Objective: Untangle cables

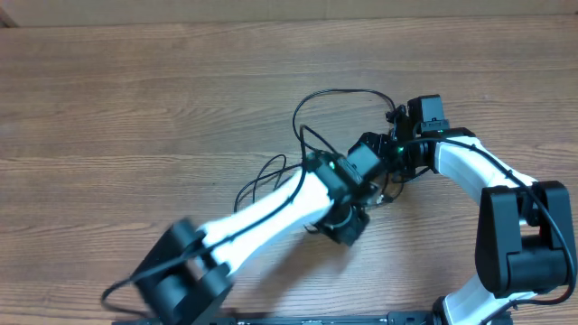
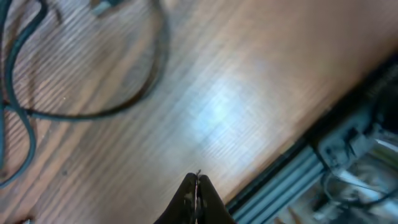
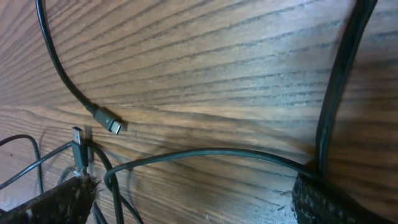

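Thin black cables (image 1: 336,94) lie looped on the wooden table, with more strands (image 1: 262,178) running under the two wrists. My right gripper (image 1: 395,167) is open above the tangle. In the right wrist view, the right gripper (image 3: 199,205) straddles one arcing cable (image 3: 205,151), which touches neither finger that I can see. Beyond it lie a small plug end (image 3: 109,122) and a silver-tipped plug (image 3: 77,138). My left gripper (image 1: 347,226) points toward the table's front. In the left wrist view, the left gripper (image 2: 198,186) is shut with no cable between its fingers, and blurred cable loops (image 2: 93,115) lie far ahead.
The table's front edge and a metal rail (image 2: 292,177) run close to the left gripper. The two wrists sit close together, and the left arm (image 1: 262,217) crosses the table diagonally. A thicker black cord (image 3: 339,87) hangs past the right finger (image 3: 336,199).
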Robot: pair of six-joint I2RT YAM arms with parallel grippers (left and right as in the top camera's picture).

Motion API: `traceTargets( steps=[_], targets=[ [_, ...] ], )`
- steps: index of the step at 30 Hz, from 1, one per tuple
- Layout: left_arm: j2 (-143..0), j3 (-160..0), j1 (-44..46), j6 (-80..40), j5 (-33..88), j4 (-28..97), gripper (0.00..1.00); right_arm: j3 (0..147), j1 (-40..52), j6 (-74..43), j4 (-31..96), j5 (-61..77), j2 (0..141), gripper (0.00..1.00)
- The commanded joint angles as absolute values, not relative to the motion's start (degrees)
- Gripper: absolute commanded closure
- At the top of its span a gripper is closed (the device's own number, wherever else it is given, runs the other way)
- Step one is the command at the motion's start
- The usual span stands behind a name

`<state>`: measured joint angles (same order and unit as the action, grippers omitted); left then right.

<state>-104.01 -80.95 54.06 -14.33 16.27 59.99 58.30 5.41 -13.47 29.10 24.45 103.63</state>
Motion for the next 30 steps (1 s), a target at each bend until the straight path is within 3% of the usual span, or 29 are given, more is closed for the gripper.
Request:
traceTargets(
  steps=[1,7,15,17,19,21,23,25,30],
  targets=[
    [-98.78,-81.14,59.27,-14.90,5.19,61.17,0.95,58.33,5.50,-13.52,29.06,21.02,103.94,0.00],
    [-97.45,-80.42,66.37,-23.07,-14.72,62.11,0.95,58.33,5.50,-13.52,29.02,21.02,103.94,0.00],
    [-97.49,-71.20,64.84,-22.68,-17.12,55.07,0.93,58.33,5.50,-13.54,29.02,21.04,103.94,0.00],
    [-97.49,-68.82,63.42,-21.58,-17.17,52.75,0.80,58.33,5.50,-13.52,29.04,21.04,103.94,0.00],
    [-97.49,-67.66,61.43,-21.43,-16.84,51.55,0.45,58.33,5.50,-13.54,29.04,21.04,103.94,0.00],
    [-97.47,-67.68,60.69,-21.41,-16.86,50.72,0.58,58.33,5.50,-13.54,29.04,21.04,103.94,0.00],
    [-97.47,-67.72,60.62,-20.62,-15.44,50.28,0.55,58.33,5.50,-13.54,29.02,21.04,103.94,0.00],
    [-97.67,-67.29,60.62,-18.57,-15.40,48.69,0.62,58.33,5.50,-13.52,29.06,21.04,103.94,0.00],
    [-98.19,-66.08,60.42,-0.67,-5.39,43.09,0.69,58.33,5.50,-13.52,29.06,21.04,103.94,0.00]
  ],
)
